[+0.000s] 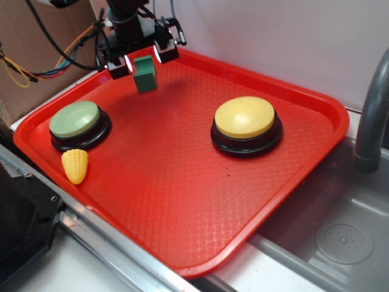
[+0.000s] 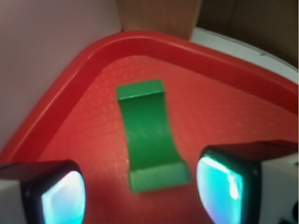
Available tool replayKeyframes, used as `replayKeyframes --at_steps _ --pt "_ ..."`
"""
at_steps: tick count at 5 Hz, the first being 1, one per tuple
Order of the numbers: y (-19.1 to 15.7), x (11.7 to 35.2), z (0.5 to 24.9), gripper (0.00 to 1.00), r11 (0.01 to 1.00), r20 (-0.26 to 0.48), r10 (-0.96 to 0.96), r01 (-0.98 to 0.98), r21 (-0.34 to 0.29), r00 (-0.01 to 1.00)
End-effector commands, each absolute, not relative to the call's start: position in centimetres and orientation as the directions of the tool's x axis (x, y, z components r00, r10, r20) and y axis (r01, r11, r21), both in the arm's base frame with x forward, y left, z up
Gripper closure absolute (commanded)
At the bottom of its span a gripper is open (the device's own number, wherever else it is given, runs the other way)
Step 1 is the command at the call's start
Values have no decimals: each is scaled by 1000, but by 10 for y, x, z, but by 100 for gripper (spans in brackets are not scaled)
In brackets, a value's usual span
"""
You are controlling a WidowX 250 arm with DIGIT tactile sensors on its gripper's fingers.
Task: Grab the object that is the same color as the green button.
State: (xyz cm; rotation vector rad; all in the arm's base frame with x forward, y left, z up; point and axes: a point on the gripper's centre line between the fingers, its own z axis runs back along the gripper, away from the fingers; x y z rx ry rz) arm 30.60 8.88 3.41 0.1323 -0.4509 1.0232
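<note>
Green block (image 2: 150, 136) lies between the spread fingers of the empty gripper (image 2: 140, 191), long axis toward the tray's (image 1: 182, 201) far corner.

big red plastic tray (image 1: 182, 201), round yellow button (image 1: 245, 117) on black base, small yellow toy corn (image 1: 75, 165), grey metal sink (image 1: 340, 237)

**Red tray and its load**

A red plastic tray (image 1: 182, 201) with a textured floor and raised rim carries everything. Near its left edge sits the green button (image 1: 75, 119) on a black base, the yellow toy corn (image 1: 75, 165) just in front of it. The yellow button (image 1: 244, 117) stands well apart, toward the right.
</note>
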Motion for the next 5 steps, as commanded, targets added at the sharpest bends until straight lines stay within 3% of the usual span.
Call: replayKeyframes --at_steps 1,2,3,5 --pt "110 315 35 0 509 441 793 -855 -98 421" --pt "109 315 31 0 523 427 789 -848 -89 442" --pt "109 315 30 100 508 429 796 -856 -92 426" --pt "104 314 48 100 508 469 772 -860 -51 428"
